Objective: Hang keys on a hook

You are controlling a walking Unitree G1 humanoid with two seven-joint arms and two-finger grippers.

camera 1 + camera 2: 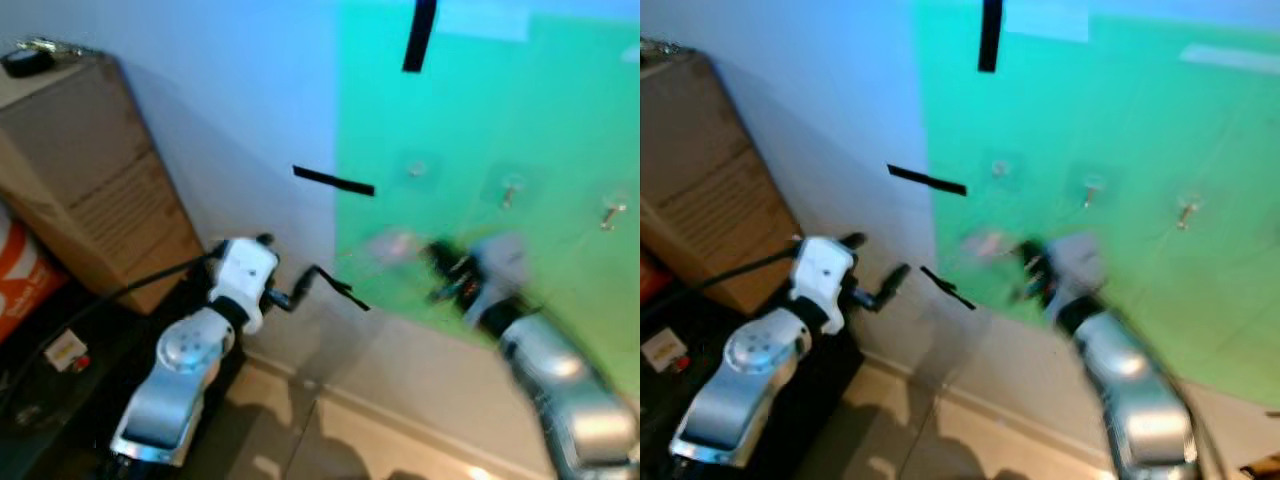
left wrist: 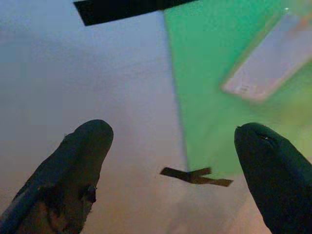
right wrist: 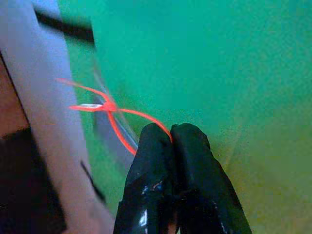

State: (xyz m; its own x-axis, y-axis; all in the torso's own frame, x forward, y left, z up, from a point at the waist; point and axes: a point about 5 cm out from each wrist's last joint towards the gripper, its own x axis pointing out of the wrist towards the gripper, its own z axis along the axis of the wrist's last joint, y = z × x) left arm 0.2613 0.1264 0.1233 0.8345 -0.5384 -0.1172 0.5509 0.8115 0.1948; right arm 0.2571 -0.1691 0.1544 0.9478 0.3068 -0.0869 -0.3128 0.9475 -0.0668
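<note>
Three small metal hooks stick to a green sheet on the wall. My right gripper is raised toward the sheet, below and left of the middle hook, and is blurred. In the right wrist view its fingers are pressed shut on a thin red loop. A pinkish blur of the keys hangs just left of that gripper. My left gripper is held near the bare wall, open, with nothing between its fingers.
Black tape strips mark the sheet's edge. A tall cardboard box stands at the left with a dark object on top. An orange item and a black stand are below it. Tiled floor lies beneath.
</note>
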